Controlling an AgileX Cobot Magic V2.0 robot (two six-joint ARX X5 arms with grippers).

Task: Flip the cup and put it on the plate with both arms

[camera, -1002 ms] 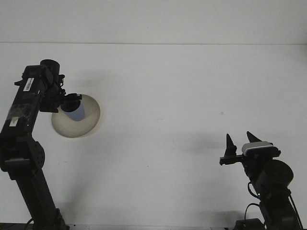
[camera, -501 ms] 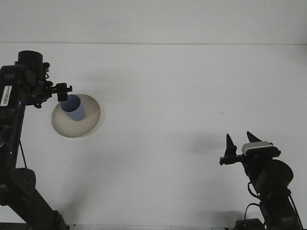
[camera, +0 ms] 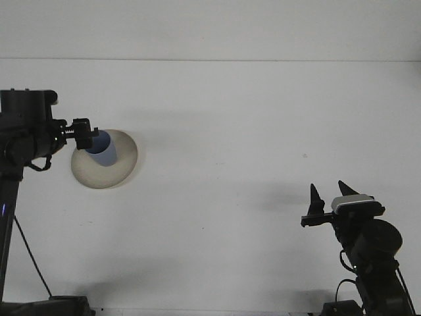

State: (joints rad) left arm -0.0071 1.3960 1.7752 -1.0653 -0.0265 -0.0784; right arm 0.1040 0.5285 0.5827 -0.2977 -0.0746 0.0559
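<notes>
In the front view, a white surface (camera: 230, 131) is carrying a beige plate (camera: 122, 168) with a blue cup (camera: 103, 151) standing on it. The left hand (camera: 84, 135) is moving away, well above the cup, its state unclear. The right hand (camera: 330, 195) is resting apart, spread.

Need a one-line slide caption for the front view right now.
Blue cup on the beige plate, left tool raised well above it; right tool open, apart.
</notes>
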